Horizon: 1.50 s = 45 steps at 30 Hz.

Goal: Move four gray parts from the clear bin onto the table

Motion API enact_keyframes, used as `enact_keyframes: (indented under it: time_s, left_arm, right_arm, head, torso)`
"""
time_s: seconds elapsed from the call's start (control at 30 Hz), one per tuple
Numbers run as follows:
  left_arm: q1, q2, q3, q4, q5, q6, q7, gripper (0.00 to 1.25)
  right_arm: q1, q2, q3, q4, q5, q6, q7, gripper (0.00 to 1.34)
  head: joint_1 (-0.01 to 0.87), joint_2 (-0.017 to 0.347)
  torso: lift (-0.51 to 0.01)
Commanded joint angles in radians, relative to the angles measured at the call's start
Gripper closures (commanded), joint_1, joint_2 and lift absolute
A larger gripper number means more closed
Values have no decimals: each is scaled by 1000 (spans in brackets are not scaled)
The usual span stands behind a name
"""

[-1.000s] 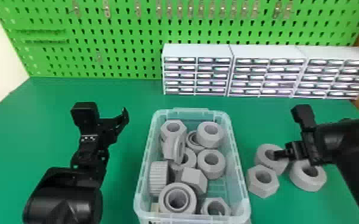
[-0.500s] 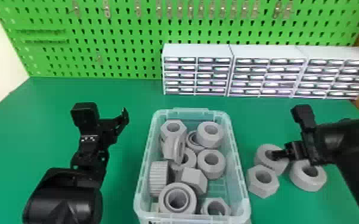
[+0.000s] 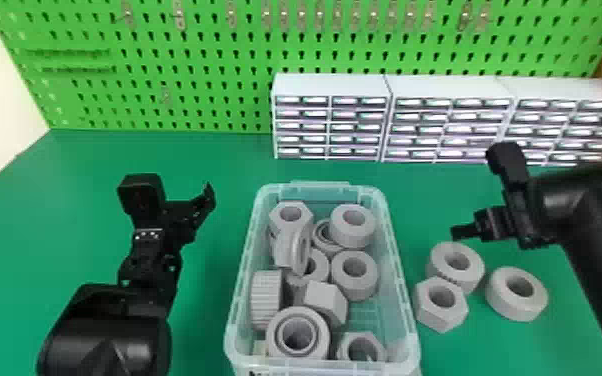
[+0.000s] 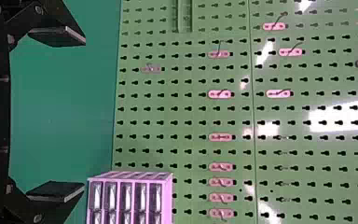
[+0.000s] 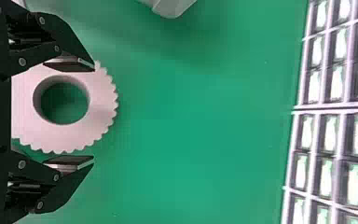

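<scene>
My right gripper is open just behind and above a ribbed gray ring on the table. In the right wrist view that ring lies beyond the fingers of the right gripper, not gripped. A gray hex nut and a smooth gray ring lie beside it. The clear bin holds several gray parts, among them a hex nut and a thick ring. Left of the bin, my left gripper is parked; in its wrist view the left gripper stands open with nothing held.
White drawer cabinets line the back of the green table, in front of a green pegboard. The bin stands between the two arms, with the right arm coming in from the right edge.
My right gripper has risen and drawn back from the ribbed ring, which stays where it lay. The left arm and the bin have not moved.
</scene>
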Motion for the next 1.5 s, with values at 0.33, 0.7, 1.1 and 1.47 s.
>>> enact_keyframes:
  time_s: [0.33,0.7,1.1,1.47]
  left_arm:
    - [2,0,0,0,1,-1,0,180]
    - [3,0,3,0,1,-1,0,180]
    - [0,0,0,0,-2,-1,0,180]
    - [0,0,-2,0,-5,-1,0,180]
  right_arm:
    - [-38,-4,65,-192,-27,134,74,550]
    - [-96,-6,143,-233,33,160,193,550]
    - [-178,27,189,-175,56,100,203,549]
    - [-239,56,235,-69,15,22,203,549]
  head:
    - [693,72]
    - [693,72]
    - [693,72]
    - [693,72]
  torso:
    - [-52]
    - [-52]
    - [-52]
    - [-52]
